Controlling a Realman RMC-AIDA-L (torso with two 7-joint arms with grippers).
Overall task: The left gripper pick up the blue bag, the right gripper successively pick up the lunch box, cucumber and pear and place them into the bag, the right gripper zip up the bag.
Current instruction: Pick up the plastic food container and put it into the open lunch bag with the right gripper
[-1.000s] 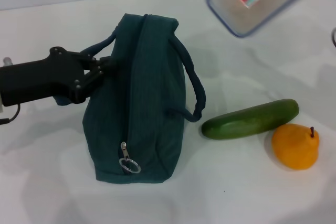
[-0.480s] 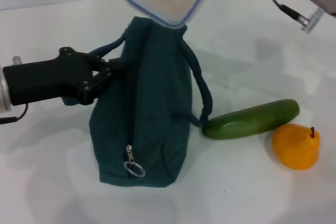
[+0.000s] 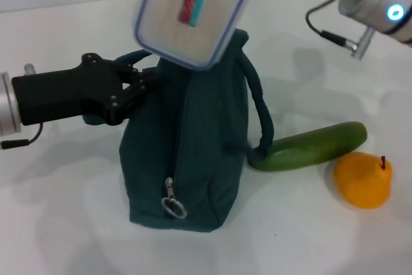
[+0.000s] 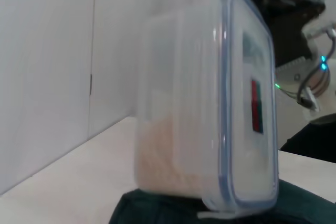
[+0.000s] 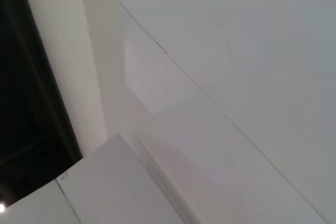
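Half the blue bag (image 3: 193, 152) mouth seems hidden behind the lunch box (image 3: 193, 14).

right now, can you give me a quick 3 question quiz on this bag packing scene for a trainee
1. True or false: the lunch box is resting on the table beside the pear.
2. Which item lies nearest the blue bag? A) cucumber B) pear C) neither, both are inside the bag
3. Fill in: the left gripper is at the bag's ____.

Key:
1. False: the box is up in the air over the top of the bag, lid tilted toward the head camera.
2. A: the cucumber's end reaches the bag's near handle; the pear sits beyond it.
3. Edge: it is closed on the left edge of the bag's mouth.
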